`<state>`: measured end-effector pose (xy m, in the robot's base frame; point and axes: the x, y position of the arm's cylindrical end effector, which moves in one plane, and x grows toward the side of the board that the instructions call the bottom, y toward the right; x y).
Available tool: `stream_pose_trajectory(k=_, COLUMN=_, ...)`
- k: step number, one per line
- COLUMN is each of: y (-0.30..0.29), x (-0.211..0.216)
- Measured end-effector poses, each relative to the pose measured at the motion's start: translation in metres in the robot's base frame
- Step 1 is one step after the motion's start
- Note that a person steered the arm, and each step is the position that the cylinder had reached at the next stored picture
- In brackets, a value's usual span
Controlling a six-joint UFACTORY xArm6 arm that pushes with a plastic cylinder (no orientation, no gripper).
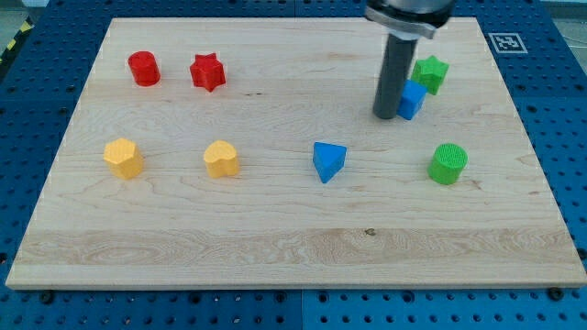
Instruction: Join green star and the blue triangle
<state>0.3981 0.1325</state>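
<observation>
Presently my tip [385, 116] rests on the pale wooden desk [275, 247], touching the left face of a small blue plastic cube [412, 99]. No pincer on this rig, so nothing to report as open or closed; only a straight dark rod.

Green plastic star [430, 72]: upper right of the board, just above and right of the cube, seemingly touching it. Blue plastic triangle [328, 160]: near centre, well apart from the star, below-left of my tip.

Others: green ridged cylinder [448, 163] at right; two yellow blocks, one [123, 157] far left, one [221, 159] left of centre; red cylinder [143, 69] and red star [208, 71] upper left.

Judgement: joining not yet done; approach stage. Next move likely needs the tip set behind one target block. The cube sits in the lane and could be dragged along.
</observation>
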Motion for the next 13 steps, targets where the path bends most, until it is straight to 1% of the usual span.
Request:
stream_pose_trajectory(k=1, y=0.035, x=0.0)
stream_pose_trajectory(k=2, y=0.041, x=0.002)
stream_pose_trajectory(k=3, y=-0.001, x=0.023)
stream_pose_trajectory(k=4, y=-0.077, x=0.044)
stream_pose_trajectory(k=5, y=-0.159, x=0.048)
stream_pose_trajectory(k=6, y=-0.186, x=0.07)
stream_pose_trajectory(k=7, y=-0.154, x=0.107)
stream_pose_trajectory(k=8, y=-0.09, x=0.105)
stream_pose_trajectory(k=9, y=-0.034, x=0.087)
stream_pose_trajectory(k=10, y=-0.026, x=0.101)
stream_pose_trajectory(k=11, y=0.01, x=0.108)
stream_pose_trajectory(k=12, y=0.054, x=0.105)
stream_pose_trajectory(k=13, y=0.061, x=0.105)
